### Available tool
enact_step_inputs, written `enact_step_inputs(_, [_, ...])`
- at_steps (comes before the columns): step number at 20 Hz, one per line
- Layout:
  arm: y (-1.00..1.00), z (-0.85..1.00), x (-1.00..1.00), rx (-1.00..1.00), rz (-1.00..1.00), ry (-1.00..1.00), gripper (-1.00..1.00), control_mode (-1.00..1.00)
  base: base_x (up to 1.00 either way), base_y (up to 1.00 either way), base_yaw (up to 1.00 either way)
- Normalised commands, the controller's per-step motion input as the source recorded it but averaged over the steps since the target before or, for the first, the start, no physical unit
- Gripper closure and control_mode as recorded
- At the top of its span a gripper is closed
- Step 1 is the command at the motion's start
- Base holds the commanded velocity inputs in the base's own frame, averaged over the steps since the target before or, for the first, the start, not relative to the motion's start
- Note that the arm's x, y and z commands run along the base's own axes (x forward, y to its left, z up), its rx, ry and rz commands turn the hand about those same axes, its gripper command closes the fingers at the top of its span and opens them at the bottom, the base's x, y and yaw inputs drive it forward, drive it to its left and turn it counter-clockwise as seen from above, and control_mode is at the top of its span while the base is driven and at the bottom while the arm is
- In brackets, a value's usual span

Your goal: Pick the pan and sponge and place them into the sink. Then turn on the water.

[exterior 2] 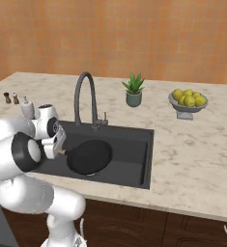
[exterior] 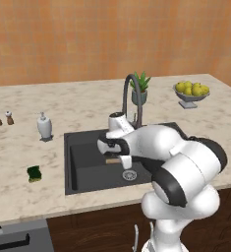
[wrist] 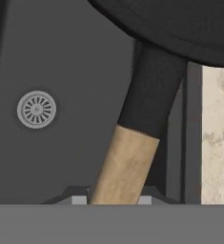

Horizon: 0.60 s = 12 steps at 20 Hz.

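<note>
We see the gripper (wrist: pixel 114 200) at the bottom centre of the hand view, pinching the light wooden handle of the pan (exterior 2: pixel 90 157). From there the pan runs up to its black bowl at the top of that frame, which cuts it off. In the right base view the pan hangs left of centre, over the dark sink (exterior 2: pixel 134 159). The green sponge (exterior: pixel 34 173) lies on the worktop (exterior: pixel 18 192) at the left of the left base view. The arm hides most of the pan in that view.
</note>
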Motion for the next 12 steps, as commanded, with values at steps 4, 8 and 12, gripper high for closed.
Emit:
enact_step_inputs(4, [0.0, -0.5, 0.53, 0.0, 0.02, 0.04, 1.0, -1.0, 0.0, 0.0, 0.0])
enact_step_inputs(8, [-0.08, -0.69, 0.11, 0.0, 0.17, -0.03, 1.0, -1.0, 0.0, 0.0, 0.0])
enact_step_inputs(12, [-0.08, -0.66, 0.0, 0.03, 0.13, -0.11, 1.0, -1.0, 0.0, 0.0, 0.0])
